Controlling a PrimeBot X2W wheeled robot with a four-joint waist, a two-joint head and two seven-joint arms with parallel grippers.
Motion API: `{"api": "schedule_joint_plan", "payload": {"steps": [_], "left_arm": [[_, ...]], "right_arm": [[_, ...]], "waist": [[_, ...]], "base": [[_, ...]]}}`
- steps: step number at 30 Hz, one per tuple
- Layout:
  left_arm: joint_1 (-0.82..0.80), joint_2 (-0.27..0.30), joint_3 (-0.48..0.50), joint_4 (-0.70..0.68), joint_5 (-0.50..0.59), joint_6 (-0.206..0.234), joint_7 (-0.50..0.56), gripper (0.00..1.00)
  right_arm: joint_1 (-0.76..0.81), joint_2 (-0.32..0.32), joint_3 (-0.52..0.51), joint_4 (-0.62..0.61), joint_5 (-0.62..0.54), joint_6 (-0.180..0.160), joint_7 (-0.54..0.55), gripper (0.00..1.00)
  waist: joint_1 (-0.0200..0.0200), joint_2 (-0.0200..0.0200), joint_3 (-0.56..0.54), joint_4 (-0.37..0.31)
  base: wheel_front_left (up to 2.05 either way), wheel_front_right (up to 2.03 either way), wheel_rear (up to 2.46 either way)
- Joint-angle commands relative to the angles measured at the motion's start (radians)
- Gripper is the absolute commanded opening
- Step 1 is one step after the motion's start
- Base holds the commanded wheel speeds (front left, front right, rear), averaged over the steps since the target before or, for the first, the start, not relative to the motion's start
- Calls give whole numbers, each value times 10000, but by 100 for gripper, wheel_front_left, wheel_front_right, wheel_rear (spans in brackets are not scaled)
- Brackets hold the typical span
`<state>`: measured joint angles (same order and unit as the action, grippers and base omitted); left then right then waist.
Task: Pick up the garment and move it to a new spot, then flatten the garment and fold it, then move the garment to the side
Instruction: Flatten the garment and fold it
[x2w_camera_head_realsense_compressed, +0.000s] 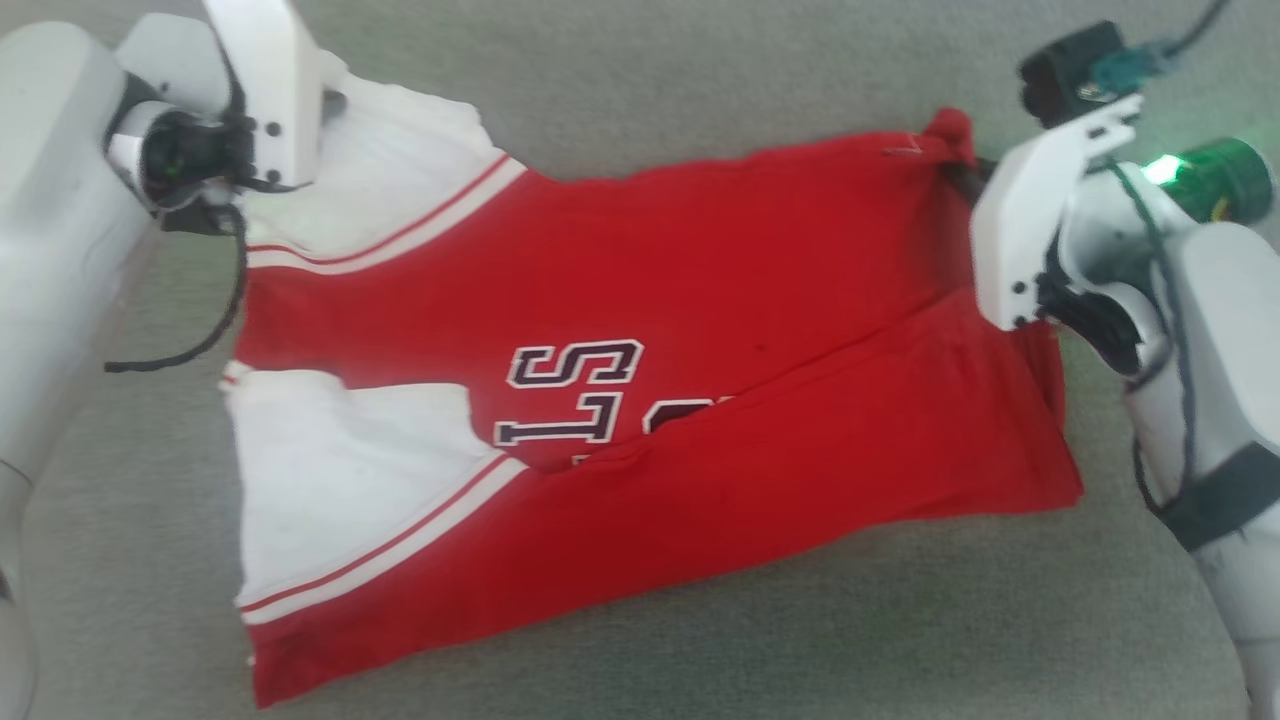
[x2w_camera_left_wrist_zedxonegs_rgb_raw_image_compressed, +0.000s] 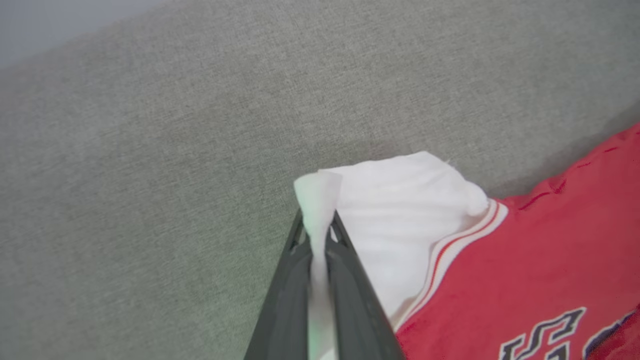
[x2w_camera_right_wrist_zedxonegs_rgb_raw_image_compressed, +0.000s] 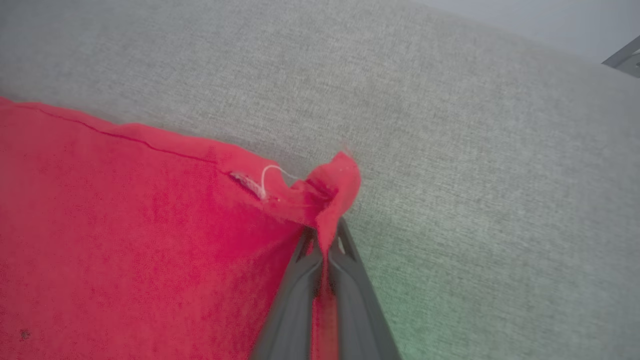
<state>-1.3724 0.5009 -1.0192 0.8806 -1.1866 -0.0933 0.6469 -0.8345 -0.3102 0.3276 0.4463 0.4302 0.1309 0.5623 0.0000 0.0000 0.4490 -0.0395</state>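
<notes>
The left gripper (x2w_camera_left_wrist_zedxonegs_rgb_raw_image_compressed: 317, 227) is clamping a white sleeve edge of the garment (x2w_camera_head_realsense_compressed: 700, 330). The right gripper (x2w_camera_right_wrist_zedxonegs_rgb_raw_image_compressed: 325, 237) is pinching a red hem corner. The garment is lying stretched between both grippers on the grey fabric surface (x2w_camera_head_realsense_compressed: 650, 90), its folded bulk sitting nearer the robot than the fingertips.

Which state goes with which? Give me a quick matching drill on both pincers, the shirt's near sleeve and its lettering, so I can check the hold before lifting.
Column one:
1. left pincer
2. right pincer
3. near sleeve
4. lettering

Column two:
a. shut on a red corner of the shirt
b. lying loose, ungripped
c. shut on the far sleeve
d. partly covered by a red fold

Pairs: 1-c, 2-a, 3-b, 4-d.
</notes>
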Motion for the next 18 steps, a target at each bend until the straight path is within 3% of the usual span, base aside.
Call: {"api": "schedule_joint_plan", "payload": {"steps": [1,9,18], "left_arm": [[107,-2,-36,-73,-25,89,86,0],[868,236,-194,-1628,-285,913,765,0],[2300,1389,-395,-4946,-420,2321,1295,0]], "right_arm": [[224,-65,-59,-126,-66,-3,-83,0],[1534,-478,-669,-1263,-252,-4,59,0],[3357,-801,-1539,-2637,-247,-3,465,0]], "waist": [[0,0,-345,313],[0,0,-1175,878],[0,0,-1859,1275]], "base": [[0,0,0],[0,0,0],[0,0,0]]}}
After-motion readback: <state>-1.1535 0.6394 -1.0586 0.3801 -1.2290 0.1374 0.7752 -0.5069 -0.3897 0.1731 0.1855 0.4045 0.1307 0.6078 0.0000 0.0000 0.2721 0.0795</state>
